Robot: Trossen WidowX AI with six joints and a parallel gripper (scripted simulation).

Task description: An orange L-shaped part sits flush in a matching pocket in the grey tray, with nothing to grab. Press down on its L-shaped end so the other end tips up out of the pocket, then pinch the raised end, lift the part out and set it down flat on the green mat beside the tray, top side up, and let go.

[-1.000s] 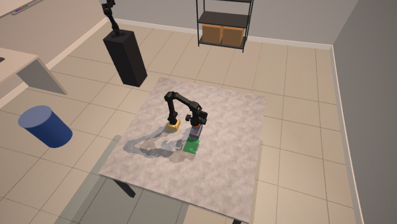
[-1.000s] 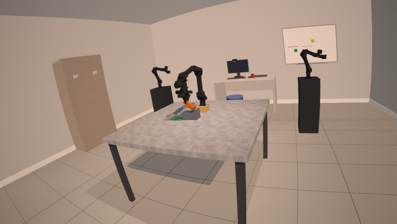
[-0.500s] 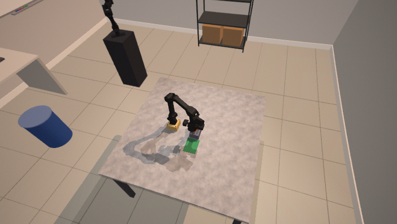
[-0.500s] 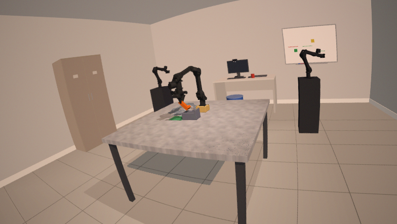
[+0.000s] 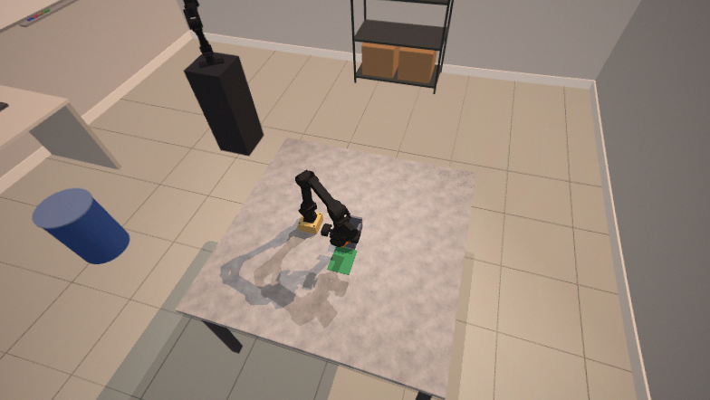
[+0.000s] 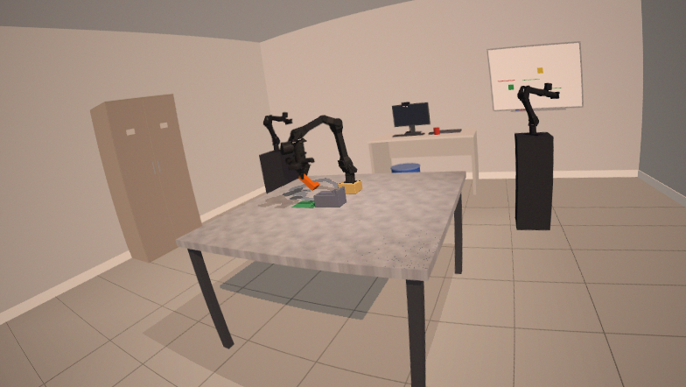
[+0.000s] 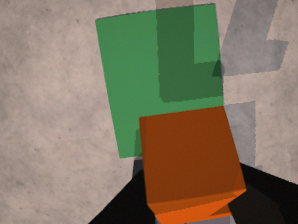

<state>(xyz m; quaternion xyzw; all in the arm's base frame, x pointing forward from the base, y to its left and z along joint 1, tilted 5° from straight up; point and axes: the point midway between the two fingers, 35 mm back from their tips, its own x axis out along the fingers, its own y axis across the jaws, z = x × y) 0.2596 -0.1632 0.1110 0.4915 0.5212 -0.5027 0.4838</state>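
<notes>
The orange L-shaped part (image 6: 309, 181) (image 7: 187, 155) is out of the pocket and hangs tilted in the air, its lower end toward the tray side. My gripper (image 6: 301, 175) (image 7: 185, 173) is shut on the part's upper end. The grey tray (image 5: 356, 221) (image 6: 329, 200) stands on the table below and beside the part; the arm hides much of it in the top view. The green mat (image 5: 340, 266) (image 6: 301, 205) (image 7: 116, 65) lies flat against the tray's end. The part's L-shaped shadow falls on the mat, and nothing lies on it.
The arm's yellow base block (image 5: 310, 224) (image 6: 350, 187) stands on the table (image 5: 407, 278) (image 6: 269, 230) beside the tray. The tray's walls rise above the table top. Other arms on black pedestals (image 5: 225, 104) (image 6: 533, 182) stand away from the table.
</notes>
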